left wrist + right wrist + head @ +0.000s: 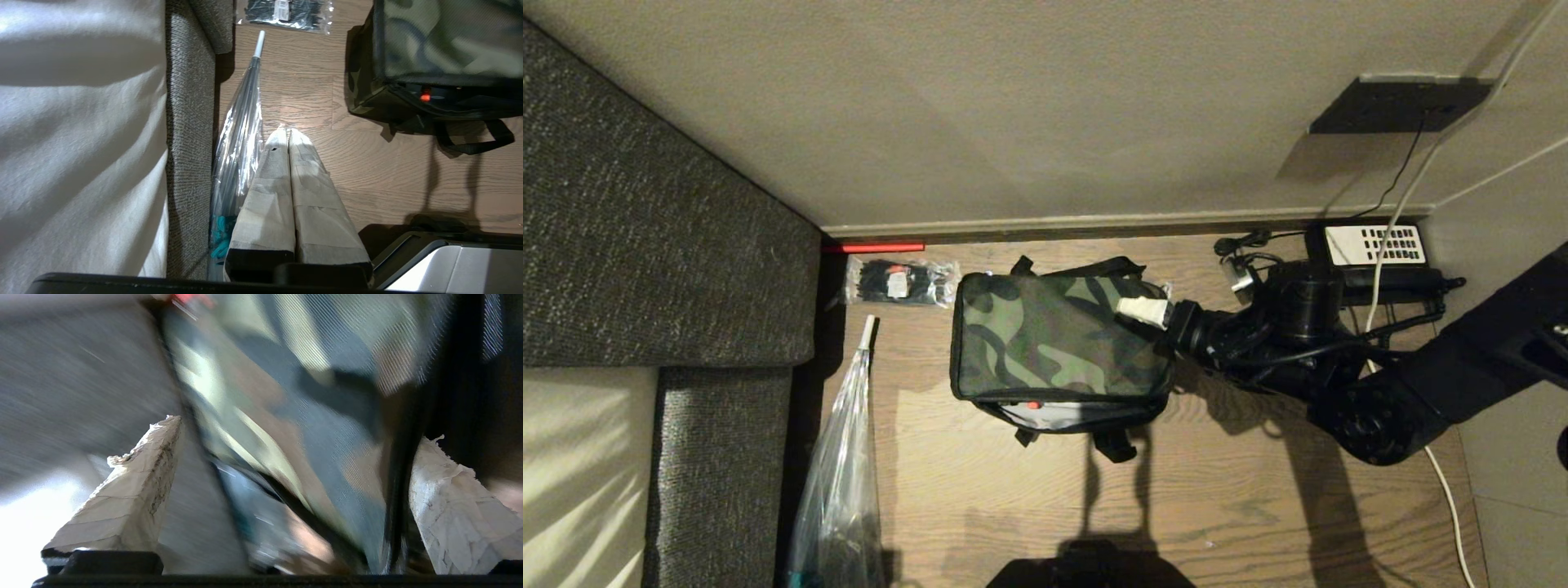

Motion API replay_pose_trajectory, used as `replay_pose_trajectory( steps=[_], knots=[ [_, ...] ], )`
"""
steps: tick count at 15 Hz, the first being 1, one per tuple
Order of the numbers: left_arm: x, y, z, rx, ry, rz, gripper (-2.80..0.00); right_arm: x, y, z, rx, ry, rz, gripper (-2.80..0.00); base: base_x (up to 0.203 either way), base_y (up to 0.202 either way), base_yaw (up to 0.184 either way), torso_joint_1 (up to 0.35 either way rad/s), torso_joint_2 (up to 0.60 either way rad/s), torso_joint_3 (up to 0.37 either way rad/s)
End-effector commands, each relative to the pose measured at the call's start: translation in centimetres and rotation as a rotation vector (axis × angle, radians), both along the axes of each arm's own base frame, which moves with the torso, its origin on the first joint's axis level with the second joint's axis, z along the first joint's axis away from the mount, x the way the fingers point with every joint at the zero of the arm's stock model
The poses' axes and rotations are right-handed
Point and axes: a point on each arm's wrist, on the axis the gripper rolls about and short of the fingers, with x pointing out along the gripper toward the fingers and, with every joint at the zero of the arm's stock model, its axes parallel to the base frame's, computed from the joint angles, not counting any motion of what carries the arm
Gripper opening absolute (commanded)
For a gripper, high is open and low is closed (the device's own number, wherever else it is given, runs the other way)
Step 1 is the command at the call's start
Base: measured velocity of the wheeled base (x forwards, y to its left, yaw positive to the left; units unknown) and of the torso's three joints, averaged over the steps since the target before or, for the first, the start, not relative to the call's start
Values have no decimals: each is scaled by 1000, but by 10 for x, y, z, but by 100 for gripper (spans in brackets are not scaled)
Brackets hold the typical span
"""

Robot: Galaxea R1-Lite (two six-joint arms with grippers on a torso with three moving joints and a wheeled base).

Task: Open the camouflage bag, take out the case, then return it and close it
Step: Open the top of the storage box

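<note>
1. While the camouflage bag [1054, 343] sits on the wooden floor [1258, 506] near the wall, its near side gapes slightly, showing a pale surface and a small red dot; what is inside cannot be made out.
2. One right gripper [1141, 310] reaches in from the right over the bag's top right corner, its taped fingers [135, 486] spread wide apart with the camouflage fabric between them in the right wrist view.
3. One left gripper [289, 134] hangs over the floor, well apart from the bag, its two taped fingers pressed together on nothing.
4. One clear packet of black cable ties [900, 282] lies just left of the bag.
5. One clear-wrapped umbrella [845, 457] lies beside the grey sofa [662, 245].
6. One black telephone [1372, 249] stands by the wall; no writing is readable anywhere.
</note>
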Motion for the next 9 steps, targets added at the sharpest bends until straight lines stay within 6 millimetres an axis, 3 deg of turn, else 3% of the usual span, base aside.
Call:
replay_pose_trajectory(
  steps=[1, 3, 6, 9],
  knots=[
    [0, 0, -1, -1, 1, 1, -280, 0, 0, 31, 109, -5, -9, 0, 0, 0, 0, 0, 0, 0],
    [0, 0, -1, -1, 1, 1, -280, 9, 3, 56, 183, 7, -22, 0, 0, 0, 0, 0, 0, 0],
    [0, 0, -1, -1, 1, 1, -280, 26, -9, 84, 238, -18, -64, 0, 0, 0, 0, 0, 0, 0],
    [0, 0, -1, -1, 1, 1, -280, 36, -18, 90, 232, -59, -91, 0, 0, 0, 0, 0, 0, 0]
  ],
)
